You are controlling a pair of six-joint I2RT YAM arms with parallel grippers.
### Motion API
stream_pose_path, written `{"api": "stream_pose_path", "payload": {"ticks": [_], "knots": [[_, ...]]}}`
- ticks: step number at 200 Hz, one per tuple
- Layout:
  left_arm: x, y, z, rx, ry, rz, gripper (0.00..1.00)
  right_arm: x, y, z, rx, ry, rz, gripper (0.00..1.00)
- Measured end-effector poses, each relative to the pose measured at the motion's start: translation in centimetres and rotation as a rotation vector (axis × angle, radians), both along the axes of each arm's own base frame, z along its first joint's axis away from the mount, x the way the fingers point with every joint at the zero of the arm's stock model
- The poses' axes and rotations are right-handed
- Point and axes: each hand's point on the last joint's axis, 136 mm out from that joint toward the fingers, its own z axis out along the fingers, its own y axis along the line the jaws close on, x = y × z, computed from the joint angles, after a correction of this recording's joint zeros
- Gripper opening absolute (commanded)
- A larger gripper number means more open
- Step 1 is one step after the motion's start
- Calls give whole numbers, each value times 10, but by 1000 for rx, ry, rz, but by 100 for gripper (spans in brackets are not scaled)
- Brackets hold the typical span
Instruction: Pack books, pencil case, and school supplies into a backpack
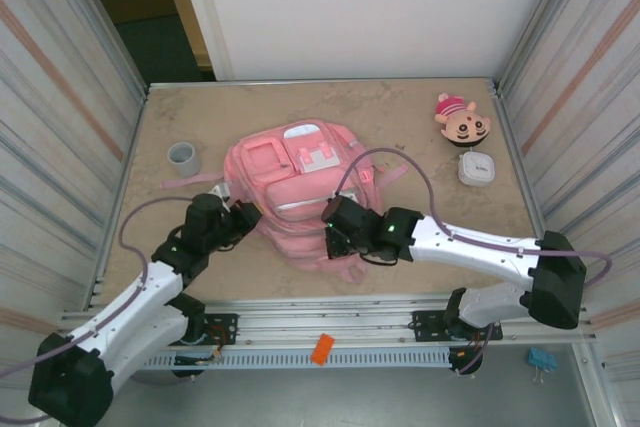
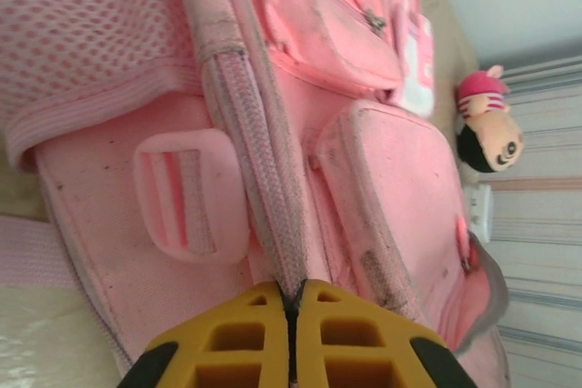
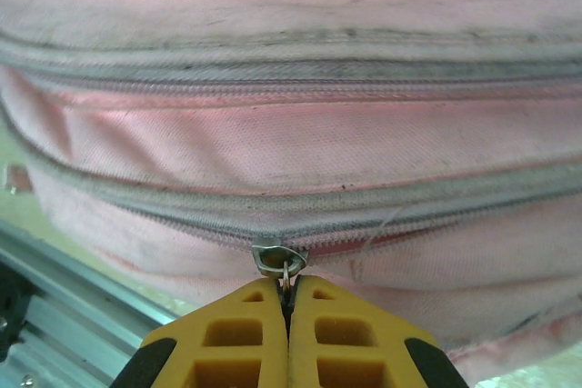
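the backpack (image 1: 290, 182) lies front pockets up in the middle of the counter (image 1: 400, 117), its top edge toward the arms, so both can reach its zips. the right end effector (image 3: 289, 293) is closed on the small metal zip pull (image 3: 280, 259) of an upper zip, placed there, i judge, to draw the slider along its track. the left end effector (image 2: 293, 295) is closed too, at the end of a pale zip strip (image 2: 250, 134) on the bag's left side, seemingly pinching it to brace the fabric against that pull.
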Motion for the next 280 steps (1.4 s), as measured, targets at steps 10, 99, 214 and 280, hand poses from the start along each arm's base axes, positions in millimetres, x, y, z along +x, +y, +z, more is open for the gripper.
{"api": "stream_pose_path", "payload": {"ticks": [10, 99, 214, 280], "knots": [[5, 6, -2, 15, 24, -10, 0, -3, 10, -1, 13, -2, 12, 0], [36, 21, 33, 12, 4, -33, 43, 4, 49, -8, 44, 6, 33, 0], [-71, -28, -1, -138, 93, -92, 48, 5, 49, -9, 53, 32, 51, 0], [-49, -42, -11, -158, 110, -52, 24, 3, 50, -10, 51, 37, 74, 0]]}}
